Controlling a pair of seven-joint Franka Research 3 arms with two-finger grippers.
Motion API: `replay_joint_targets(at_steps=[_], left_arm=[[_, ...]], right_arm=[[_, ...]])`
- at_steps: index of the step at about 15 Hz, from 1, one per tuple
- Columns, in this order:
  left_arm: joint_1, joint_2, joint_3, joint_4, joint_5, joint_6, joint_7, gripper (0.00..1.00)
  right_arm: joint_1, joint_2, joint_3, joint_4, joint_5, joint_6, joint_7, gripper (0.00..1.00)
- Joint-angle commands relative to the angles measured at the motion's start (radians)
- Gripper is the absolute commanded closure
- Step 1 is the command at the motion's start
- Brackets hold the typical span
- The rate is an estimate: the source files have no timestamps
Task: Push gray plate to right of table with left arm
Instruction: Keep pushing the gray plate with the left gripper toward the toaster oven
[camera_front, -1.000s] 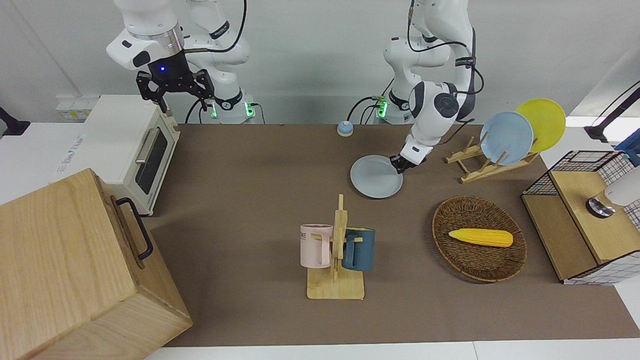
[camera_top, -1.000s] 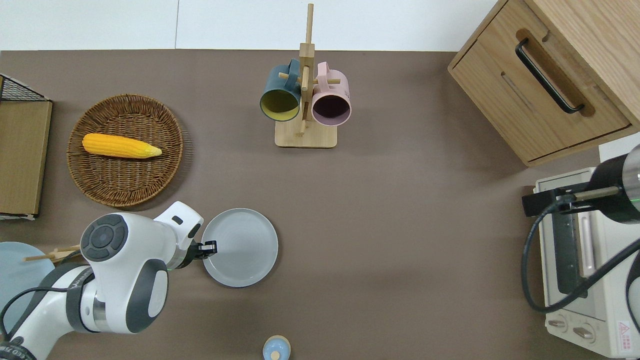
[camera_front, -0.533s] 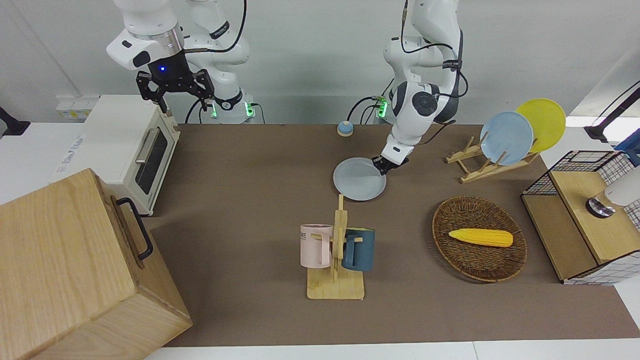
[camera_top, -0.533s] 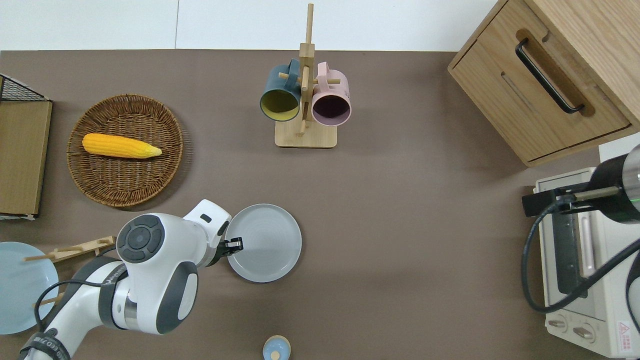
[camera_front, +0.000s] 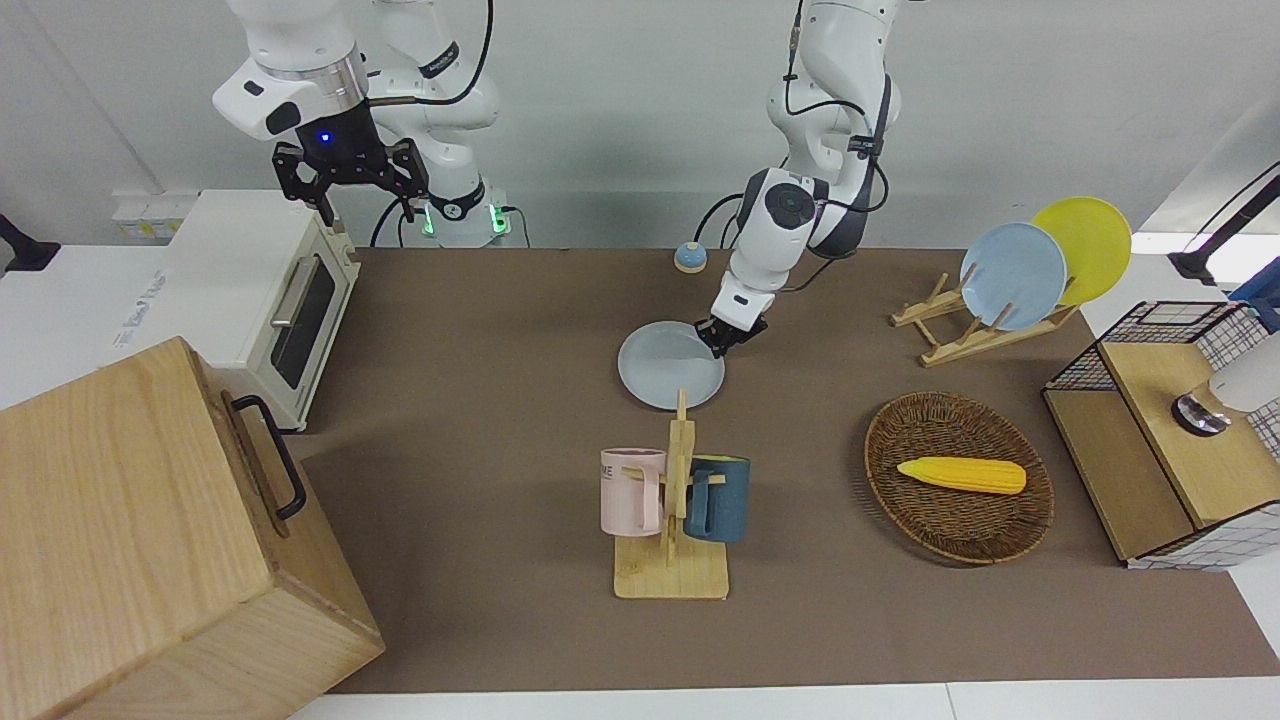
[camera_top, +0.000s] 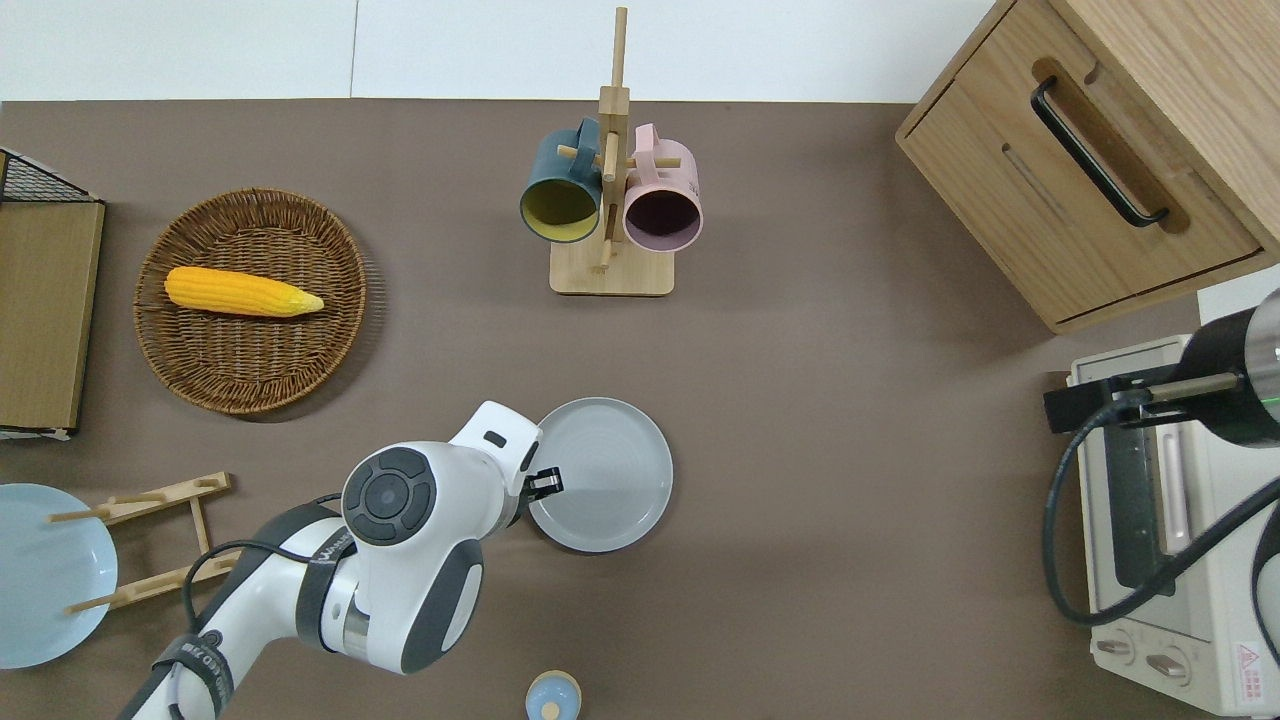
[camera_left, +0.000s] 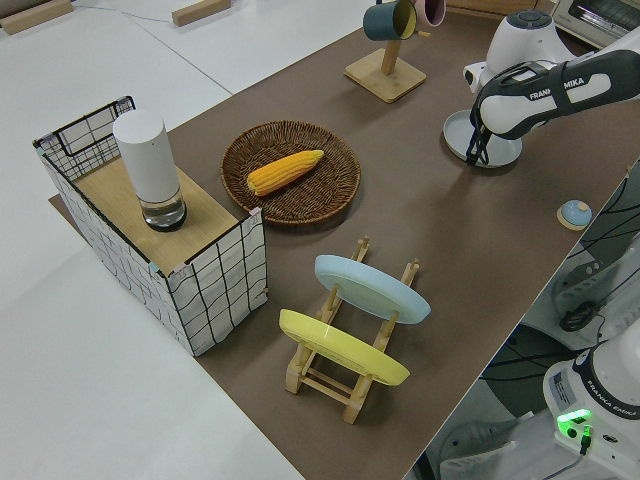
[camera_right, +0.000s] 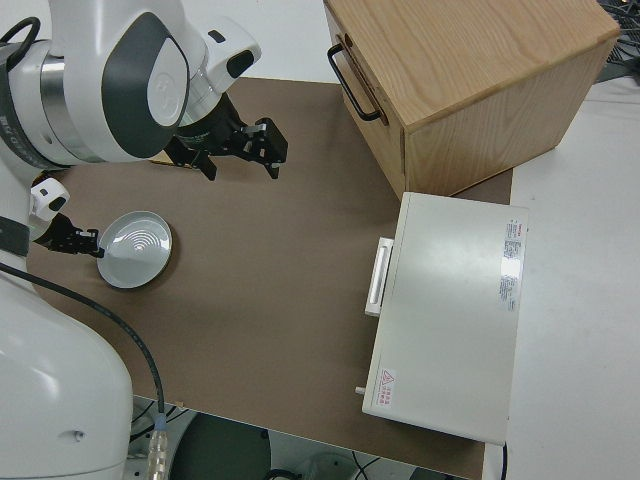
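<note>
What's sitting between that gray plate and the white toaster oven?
Nothing: in the overhead view only bare brown table lies between the gray plate and the toaster oven.

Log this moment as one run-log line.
phase: push under way | left gripper: at gray plate rim, left arm's side | plate: flat on table, mid-table | right arm: parked

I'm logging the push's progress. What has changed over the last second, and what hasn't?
The left arm's hand, against the rim of the round pale gray plate, has slid it across the brown table toward the right arm's end; it now lies level with the wooden mug stand, nearer the robots. The wicker basket, the corn and the parked right arm stayed put.
</note>
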Motion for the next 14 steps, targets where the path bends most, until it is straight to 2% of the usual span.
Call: replay_joint_targets(at_steps=[1,10,14], left_arm=[[-0.077,0.100,-0.001,0.070,0.001,0.037,-0.123,1.00],[-0.200,0.113,-0.001,0.102,0.001,0.068,-0.259,1.00],[-0.209,0.116,-0.004,0.113,0.001,0.072,-0.279,1.00]], right_arm=[[-0.007,-0.007,0.002,-0.004,0.002,-0.001,-0.020,0.005],[-0.007,-0.007,0.001,-0.004,0.002,-0.001,-0.020,0.005],[-0.007,-0.007,0.001,-0.004,0.002,-0.001,-0.020,0.005]])
